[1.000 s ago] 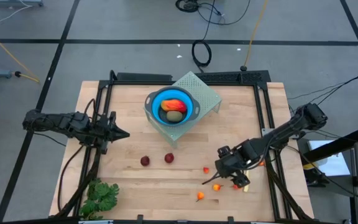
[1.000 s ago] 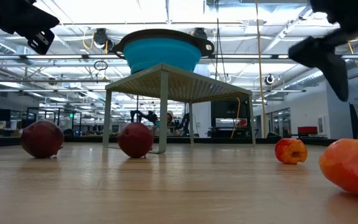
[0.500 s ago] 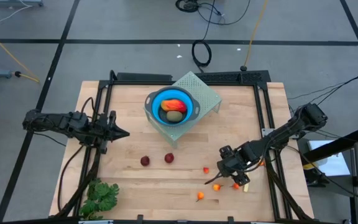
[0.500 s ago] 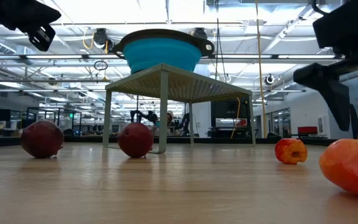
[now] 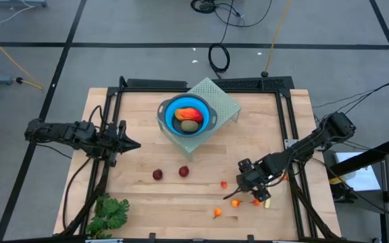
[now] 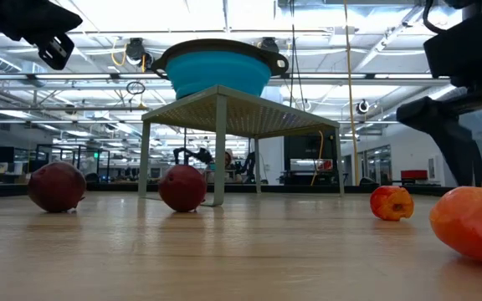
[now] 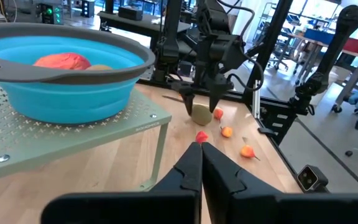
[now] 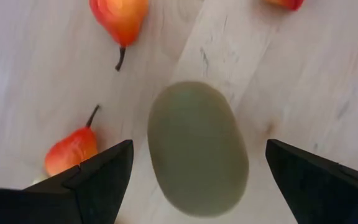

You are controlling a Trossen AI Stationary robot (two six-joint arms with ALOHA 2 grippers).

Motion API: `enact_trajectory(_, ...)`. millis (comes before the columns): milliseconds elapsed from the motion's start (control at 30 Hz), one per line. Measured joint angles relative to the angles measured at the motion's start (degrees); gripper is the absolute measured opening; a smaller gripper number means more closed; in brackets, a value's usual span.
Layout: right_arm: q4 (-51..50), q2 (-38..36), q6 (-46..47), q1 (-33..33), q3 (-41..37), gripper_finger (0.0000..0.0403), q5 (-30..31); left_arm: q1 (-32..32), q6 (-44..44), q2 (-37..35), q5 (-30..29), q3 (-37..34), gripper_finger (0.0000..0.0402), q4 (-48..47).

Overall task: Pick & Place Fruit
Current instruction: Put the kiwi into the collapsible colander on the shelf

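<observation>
A blue bowl (image 5: 188,116) stands on a green perforated stand (image 5: 223,101); in it lie a red-orange piece and an olive oval. Two dark-red balls (image 5: 157,175) (image 5: 183,171) rest on the wooden table. Several small orange-red fruits (image 5: 236,202) lie near the front right. My right gripper (image 8: 197,146) hangs open, pointing down, over a second olive oval (image 8: 197,149) that lies on the table. One finger stands on each side of the oval, apart from it. My left gripper (image 7: 201,163) waits shut above the table's left side.
A leafy green bunch (image 5: 109,212) lies at the front left corner. The stand's legs (image 6: 220,150) rise behind the dark-red balls. Two small orange-red fruits (image 8: 120,15) (image 8: 73,149) lie close beside the oval. Bare wood stretches across the table's middle front.
My right gripper has come down toward the olive oval, still open, its fingers now lower on either side of it. The fruit has stayed where it was.
</observation>
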Motion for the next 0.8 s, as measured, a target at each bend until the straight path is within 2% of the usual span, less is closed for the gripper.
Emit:
enact_trajectory(167, 1.17, 0.01, 0.0, 0.0, -1.34, 0.0359, 0.0, 0.0, -0.02, 0.0, 0.0, 0.0, 0.0016, 0.0)
enact_trajectory(500, 1.25, 0.0, 0.02, 0.0, -2.91, 0.0358, 0.26, 0.0, -0.26, 0.0, 0.0, 0.0, 0.0005, -0.02)
enact_trajectory(800, 3.88, -0.01, 0.02, 0.0, -2.91, 0.0324, 0.39, 0.0, -0.35, 0.0, 0.0, 0.0, 0.0012, -0.02)
